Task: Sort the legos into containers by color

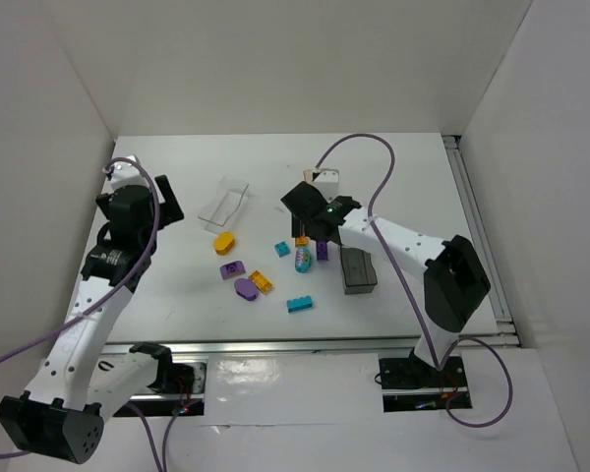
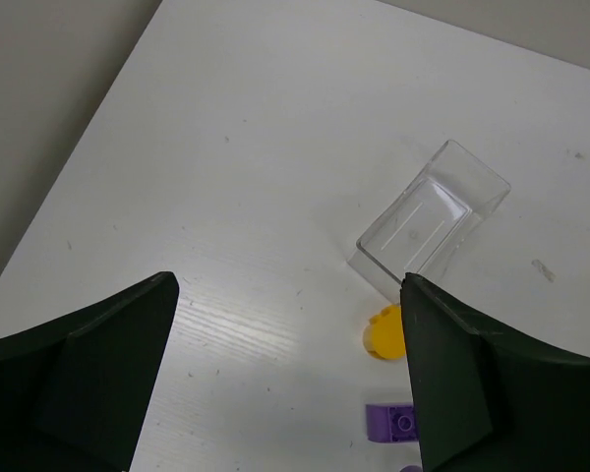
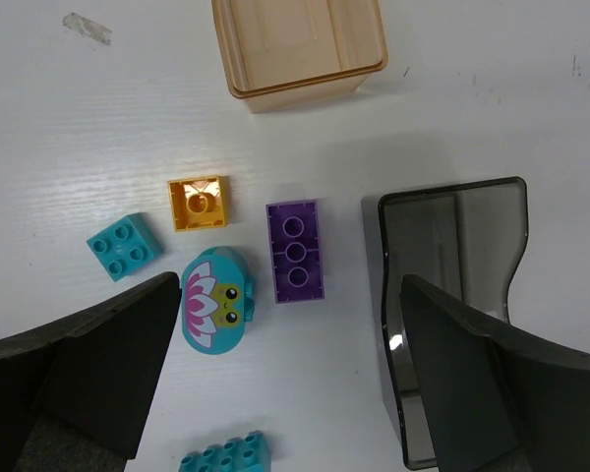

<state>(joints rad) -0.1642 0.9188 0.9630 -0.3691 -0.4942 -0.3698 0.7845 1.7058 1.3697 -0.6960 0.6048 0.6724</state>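
My left gripper (image 1: pixel 167 204) is open and empty, hovering left of the clear tub (image 1: pixel 224 202), which also shows in the left wrist view (image 2: pixel 431 221). Near it lie a yellow rounded brick (image 2: pixel 383 332) and a purple brick (image 2: pixel 393 423). My right gripper (image 3: pixel 290 374) is open and empty above a purple three-stud brick (image 3: pixel 296 251), a cyan rounded flower brick (image 3: pixel 216 310), a small orange brick (image 3: pixel 199 204) and a cyan square brick (image 3: pixel 124 246). The tan tub (image 3: pixel 300 44) is beyond them and the dark grey tub (image 3: pixel 452 295) is to their right.
A long cyan brick (image 1: pixel 299 304), a yellow brick (image 1: pixel 262 282) and a purple rounded brick (image 1: pixel 245 288) lie nearer the front edge. White walls enclose the table on the left, back and right. A metal rail runs along the right edge (image 1: pixel 477 226).
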